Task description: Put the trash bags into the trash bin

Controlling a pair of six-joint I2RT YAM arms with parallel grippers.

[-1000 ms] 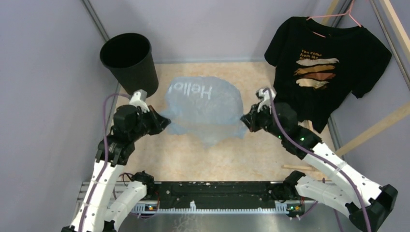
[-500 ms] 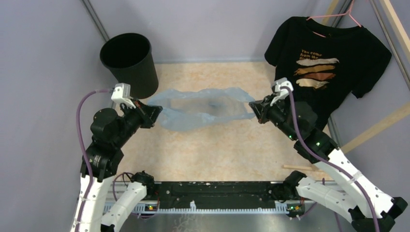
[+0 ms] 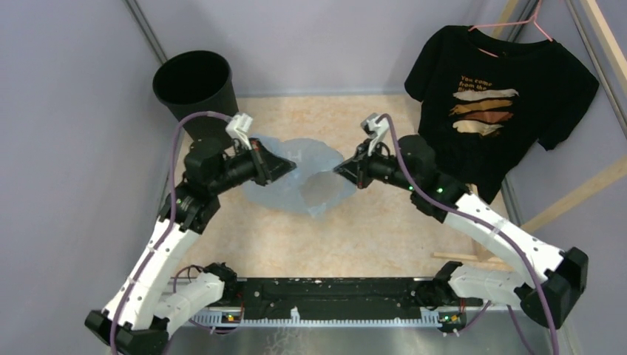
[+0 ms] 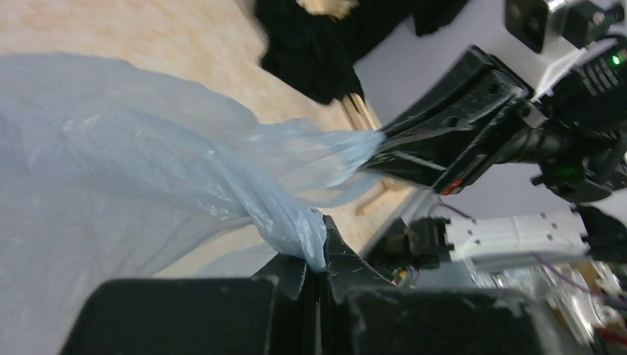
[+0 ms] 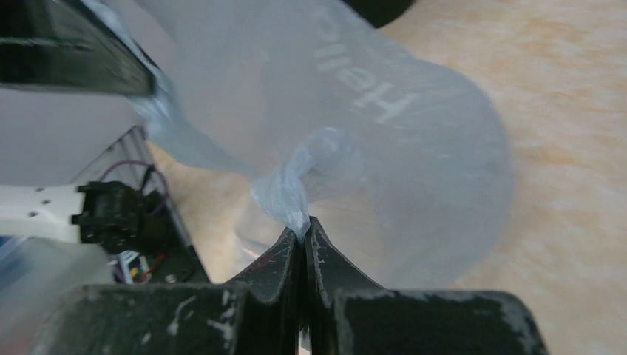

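Observation:
The light-blue translucent trash bag (image 3: 307, 177) hangs slack between my two grippers above the middle of the table, its lower part sagging toward the tabletop. My left gripper (image 3: 290, 167) is shut on one bunched edge of the trash bag (image 4: 292, 222). My right gripper (image 3: 339, 171) is shut on the opposite edge of the trash bag (image 5: 292, 196), whose side shows mirrored "Hello" print. The two grippers sit close together, facing each other. The round black trash bin (image 3: 198, 95) stands at the back left, behind the left arm, with nothing seen inside.
A black printed T-shirt (image 3: 497, 103) hangs on a pink hanger at the back right, close behind the right arm. Grey walls close in the left side and the back. A wooden frame (image 3: 573, 196) leans at the far right.
Both grippers have swung inward toward each other, so the bag, stretched wide half a second ago, now hangs bunched and slack between them. The left gripper also moved away from the bin.

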